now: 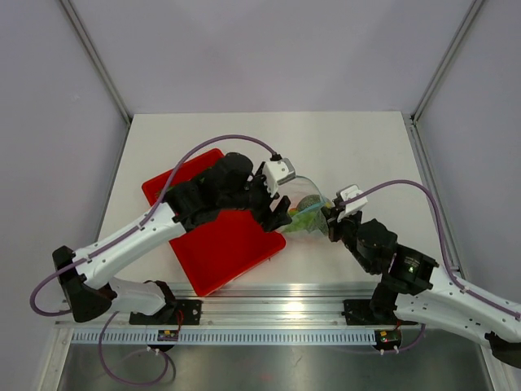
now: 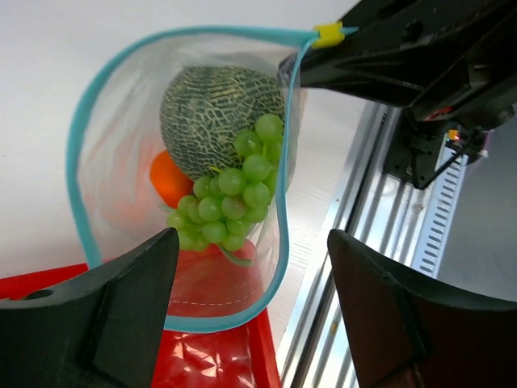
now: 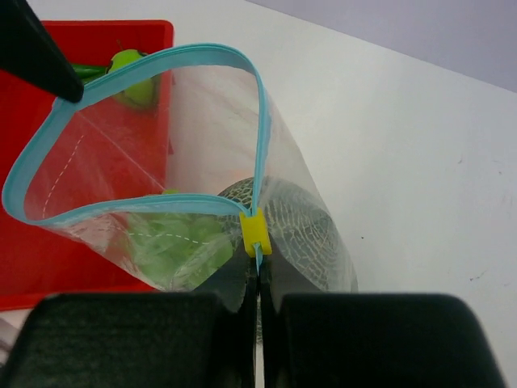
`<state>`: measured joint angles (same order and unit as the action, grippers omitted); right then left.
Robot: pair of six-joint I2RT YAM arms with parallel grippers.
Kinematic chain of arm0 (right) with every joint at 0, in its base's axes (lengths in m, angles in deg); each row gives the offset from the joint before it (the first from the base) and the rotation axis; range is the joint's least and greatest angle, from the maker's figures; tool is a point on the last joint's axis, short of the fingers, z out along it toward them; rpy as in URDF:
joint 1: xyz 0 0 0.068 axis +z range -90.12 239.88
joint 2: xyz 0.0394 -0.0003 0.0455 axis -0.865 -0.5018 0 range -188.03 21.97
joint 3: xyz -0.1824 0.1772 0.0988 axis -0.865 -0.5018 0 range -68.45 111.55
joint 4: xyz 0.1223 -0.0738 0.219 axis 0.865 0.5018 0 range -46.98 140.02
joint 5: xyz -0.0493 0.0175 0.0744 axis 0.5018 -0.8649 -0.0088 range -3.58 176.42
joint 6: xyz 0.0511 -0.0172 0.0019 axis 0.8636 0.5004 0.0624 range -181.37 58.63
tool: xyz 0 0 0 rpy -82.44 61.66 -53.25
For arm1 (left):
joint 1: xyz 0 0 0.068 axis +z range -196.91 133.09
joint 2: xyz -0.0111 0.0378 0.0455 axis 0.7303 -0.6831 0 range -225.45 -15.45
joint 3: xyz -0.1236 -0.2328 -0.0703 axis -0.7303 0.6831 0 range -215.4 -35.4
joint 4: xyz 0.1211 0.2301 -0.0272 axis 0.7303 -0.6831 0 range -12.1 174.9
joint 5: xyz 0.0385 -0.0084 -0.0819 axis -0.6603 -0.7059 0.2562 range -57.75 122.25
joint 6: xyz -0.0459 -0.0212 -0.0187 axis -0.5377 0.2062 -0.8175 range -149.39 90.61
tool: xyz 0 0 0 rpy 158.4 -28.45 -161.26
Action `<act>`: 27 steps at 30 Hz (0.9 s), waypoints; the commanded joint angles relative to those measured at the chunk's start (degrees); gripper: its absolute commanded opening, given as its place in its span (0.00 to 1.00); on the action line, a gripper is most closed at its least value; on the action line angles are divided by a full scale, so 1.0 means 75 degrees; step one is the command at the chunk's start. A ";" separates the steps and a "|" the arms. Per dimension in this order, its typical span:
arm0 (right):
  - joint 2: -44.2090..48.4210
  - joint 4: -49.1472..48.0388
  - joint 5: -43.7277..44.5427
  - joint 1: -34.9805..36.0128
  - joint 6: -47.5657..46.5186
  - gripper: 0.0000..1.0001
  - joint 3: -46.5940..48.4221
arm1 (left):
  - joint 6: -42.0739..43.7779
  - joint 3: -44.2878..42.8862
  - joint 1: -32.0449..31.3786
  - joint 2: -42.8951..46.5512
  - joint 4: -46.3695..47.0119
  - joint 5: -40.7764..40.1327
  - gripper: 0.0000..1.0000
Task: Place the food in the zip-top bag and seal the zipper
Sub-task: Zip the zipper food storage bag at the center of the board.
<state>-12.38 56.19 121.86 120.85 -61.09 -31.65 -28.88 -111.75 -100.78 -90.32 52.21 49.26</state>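
The clear zip-top bag (image 1: 307,208) hangs open between my two grippers at the red tray's right edge. Its light blue zipper (image 2: 77,153) rings the wide-open mouth. Inside lie a netted melon (image 2: 216,113), a green grape bunch (image 2: 230,198) and an orange (image 2: 168,179). My left gripper (image 2: 250,279) is open and empty, its fingers either side of the mouth's lower edge. My right gripper (image 3: 258,279) is shut on the bag's zipper end just below the yellow slider (image 3: 257,234). The right wrist view shows the melon (image 3: 295,218) through the plastic.
The flat red tray (image 1: 220,244) lies under my left arm, left of the bag. A green food piece (image 3: 133,77) lies on the tray behind the bag. The metal rail (image 1: 269,314) runs along the table's near edge.
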 commanded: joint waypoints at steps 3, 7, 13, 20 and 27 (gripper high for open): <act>-0.0049 0.0142 -0.1278 -0.0278 -0.0259 0.00 0.0730 | 0.1043 -0.0179 -0.0013 0.0725 0.1017 -0.0605 0.77; -0.0189 0.0668 -0.1877 -0.0313 -0.0318 0.00 0.1140 | 0.2002 -0.0225 -0.0013 0.0550 0.1591 0.0071 0.72; -0.0097 0.1009 -0.2381 -0.0336 -0.0259 0.00 0.1445 | 0.3001 -0.0026 -0.0013 0.0316 0.2284 0.1164 0.70; 0.0033 0.1115 -0.2476 -0.0325 -0.0119 0.00 0.1399 | 0.4102 -0.0249 -0.0013 -0.0142 0.2225 0.2792 0.67; 0.0138 0.1162 -0.2569 -0.0336 -0.0083 0.00 0.1340 | 0.4572 -0.0506 -0.0013 -0.0505 0.2214 0.3626 0.60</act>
<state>-12.25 67.77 103.63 118.71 -62.12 -23.78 2.29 -112.04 -100.78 -93.27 65.26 71.05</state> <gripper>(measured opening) 0.011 0.611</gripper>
